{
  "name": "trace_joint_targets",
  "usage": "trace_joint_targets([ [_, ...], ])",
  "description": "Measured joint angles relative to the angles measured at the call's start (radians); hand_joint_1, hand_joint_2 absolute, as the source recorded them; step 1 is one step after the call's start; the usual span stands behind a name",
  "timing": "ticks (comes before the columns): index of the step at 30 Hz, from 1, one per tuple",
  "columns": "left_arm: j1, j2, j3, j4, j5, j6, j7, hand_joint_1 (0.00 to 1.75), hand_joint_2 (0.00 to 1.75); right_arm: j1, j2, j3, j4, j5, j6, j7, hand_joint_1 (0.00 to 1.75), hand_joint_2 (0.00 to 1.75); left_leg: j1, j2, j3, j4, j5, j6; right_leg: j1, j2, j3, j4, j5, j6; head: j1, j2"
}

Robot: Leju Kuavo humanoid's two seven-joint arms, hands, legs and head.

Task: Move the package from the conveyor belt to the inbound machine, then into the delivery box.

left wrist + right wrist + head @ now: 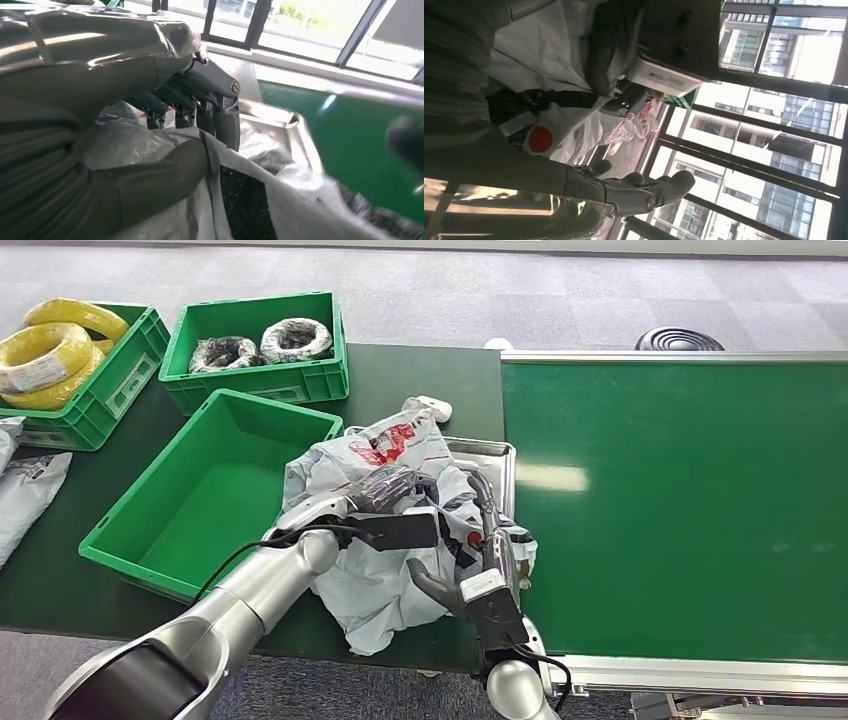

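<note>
Fingers (pixel 220 117) of the left hand clamp the crumpled grey plastic package (pixel 380 590), above the dark desk (pixel 420 380).

Left hand (pixel 385 490) mostly buried in the crumpled package (pixel 380 580), so can't tell how its fingers lie in head view; in left wrist view fingers (pixel 220 117) press onto the plastic but tips hidden behind a fold. Right hand (pixel 487 530) partly hidden by package folds and its own wrist block; grip can't be judged. Metal tray (pixel 495 455) under package shows just its far-right corner, rest covered. Yellow coils (pixel 45 355) and their crate (pixel 120 380) cut off at left edge; grey bags (pixel 25 490) too. Round black object (pixel 680 339) on floor beyond conveyor belt (pixel 680 500) half hidden by belt frame. Package label print too small to read. Dark blob (pixel 407 140) at right edge of left wrist view blurred, unidentifiable.
</note>
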Motion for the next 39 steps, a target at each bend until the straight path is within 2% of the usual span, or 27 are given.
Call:
trace_joint_targets([
  [9,0.044,0.035,0.168,-0.175,0.179,0.032,-0.015,1.74,1.75,0.015,0.0,0.002,0.0,-0.006,0.001,-0.006,0.0,1.75,0.0,0.0,0.0,0.0,0.0,0.0,0.0,0.0,0.0,0.0,0.0,0.0,0.0,0.0],
  [13,0.069,0.046,0.266,-0.263,0.257,0.134,-0.009,1.71,1.75,0.015,0.0,0.005,0.006,-0.016,-0.001,-0.016,0.0,1.75,0.0,0.0,0.0,0.0,0.0,0.0,0.0,0.0,0.0,0.0,0.0,0.0,0.0,0.0],
  [18,0.075,0.068,0.386,-0.331,0.258,0.306,0.019,1.68,1.75,0.016,0.001,0.016,0.016,-0.024,-0.011,-0.018,0.0,1.75,0.0,0.0,0.0,0.0,0.0,0.0,0.0,0.0,0.0,0.0,0.0,0.0,0.0,0.0],
  [25,0.069,0.096,0.537,-0.314,0.253,0.504,0.002,1.68,1.75,0.013,0.001,0.035,0.033,-0.041,-0.03,-0.018,0.0,1.75,0.0,0.0,0.0,0.0,0.0,0.0,0.0,0.0,0.0,0.0,0.0,0.0,0.0,0.0],
  [31,0.042,0.115,0.607,-0.205,0.221,0.58,-0.013,1.63,1.75,0.006,0.001,0.052,0.048,-0.049,-0.037,-0.018,0.0,1.75,0.0,0.0,0.0,0.0,0.0,0.0,0.0,0.0,0.0,0.0,0.0,0.0,0.0,0.0],
  [32,0.038,0.117,0.611,-0.182,0.211,0.589,-0.014,1.36,1.75,0.005,0.001,0.054,0.05,-0.049,-0.037,-0.018,0.0,1.75,0.0,0.0,0.0,0.0,0.0,0.0,0.0,0.0,0.0,0.0,0.0,0.0,0.0,0.0],
  [35,0.033,0.12,0.619,-0.11,0.186,0.609,-0.014,0.14,1.75,0.004,0.001,0.062,0.055,-0.05,-0.037,-0.018,0.0,1.75,0.0,0.0,0.0,0.0,0.0,0.0,0.0,0.0,0.0,0.0,0.0,0.0,0.0,0.0],
  [36,0.032,0.12,0.621,-0.087,0.181,0.612,-0.014,0.0,1.75,0.004,0.001,0.064,0.056,-0.051,-0.037,-0.018,0.0,1.75,0.0,0.0,0.0,0.0,0.0,0.0,0.0,0.0,0.0,0.0,0.0,0.0,0.0,0.0],
  [39,0.031,0.121,0.625,-0.026,0.177,0.614,-0.014,0.0,1.75,0.0,0.001,0.072,0.059,-0.052,-0.037,-0.018,0.0,1.75,0.0,0.0,0.0,0.0,0.0,0.0,0.0,0.0,0.0,0.0,0.0,0.0,0.0,0.0],
])
